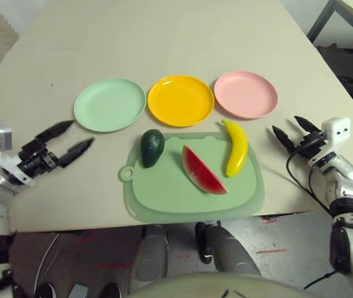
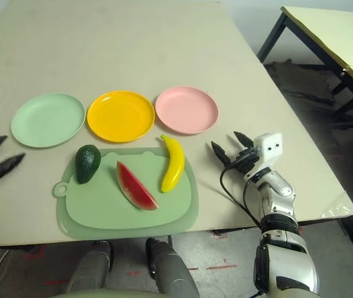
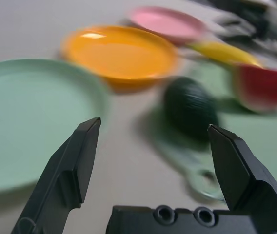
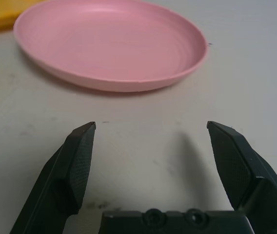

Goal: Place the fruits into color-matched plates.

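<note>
Three fruits lie on a pale green cutting mat (image 1: 164,198): a dark green avocado (image 1: 152,148) at its left, a red watermelon wedge (image 1: 203,170) in the middle, a yellow banana (image 1: 236,148) at its right. Behind the mat stand three plates in a row: mint green (image 1: 109,104), yellow-orange (image 1: 180,100) and pink (image 1: 245,94). My left gripper (image 1: 69,140) is open, left of the mat, with nothing between its fingers, and points toward the avocado (image 3: 189,107). My right gripper (image 1: 293,131) is open and empty to the right of the banana, facing the pink plate (image 4: 109,44).
The beige table (image 1: 164,37) stretches bare behind the plates. Its front edge runs just below the mat. A second table with a black leg (image 2: 270,37) stands off to the right, over a dark floor.
</note>
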